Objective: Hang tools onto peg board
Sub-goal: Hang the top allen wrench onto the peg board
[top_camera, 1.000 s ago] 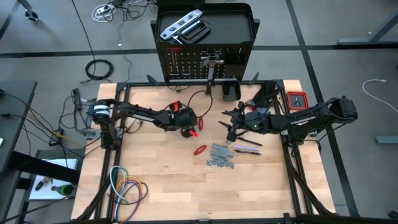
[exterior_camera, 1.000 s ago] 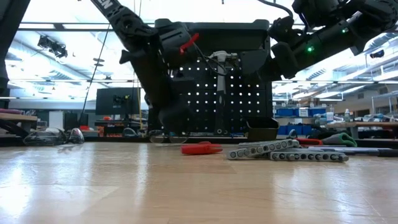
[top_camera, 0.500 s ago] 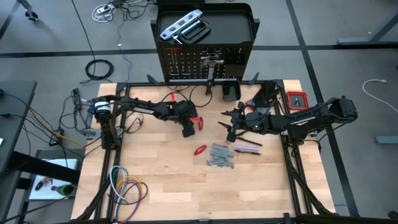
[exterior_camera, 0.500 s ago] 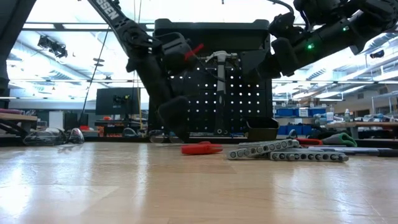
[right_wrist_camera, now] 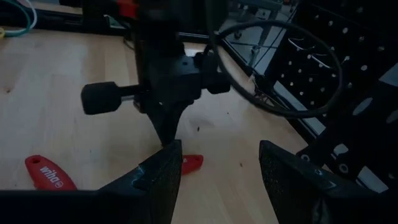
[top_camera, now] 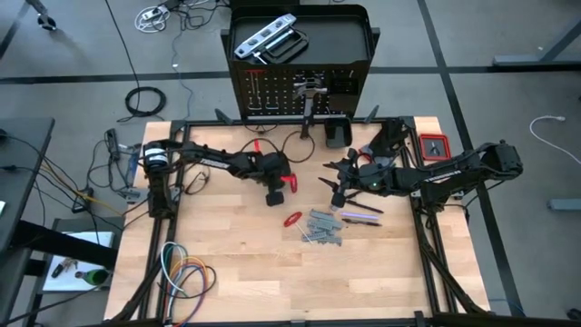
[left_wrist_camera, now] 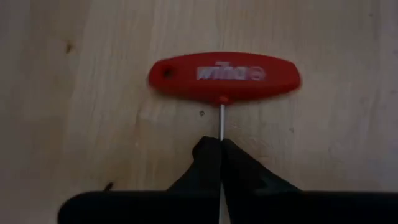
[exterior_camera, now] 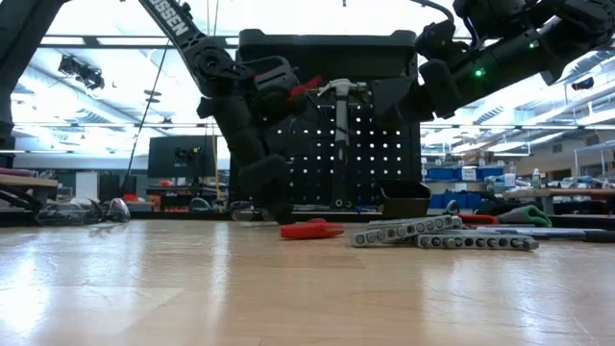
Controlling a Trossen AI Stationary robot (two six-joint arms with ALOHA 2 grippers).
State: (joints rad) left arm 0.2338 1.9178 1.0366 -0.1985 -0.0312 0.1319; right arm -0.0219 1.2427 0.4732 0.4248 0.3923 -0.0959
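Evidently, the light, stiff T-handle driver (left_wrist_camera: 224, 78) was pinched by its thin, slippery shaft in the left gripper's (left_wrist_camera: 221, 149) clenched fingers.

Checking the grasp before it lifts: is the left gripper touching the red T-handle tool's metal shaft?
Touching. The left wrist view shows the left gripper shut on the thin shaft of the red T-handle tool, no gap.

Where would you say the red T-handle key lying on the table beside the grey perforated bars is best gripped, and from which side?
Probably by its red handle, from straight above. The red T-handle key lies flat on the table, so only its top is free, and the handle is its bulkiest part. Close across the handle's narrow width, clear of the grey perforated bars.
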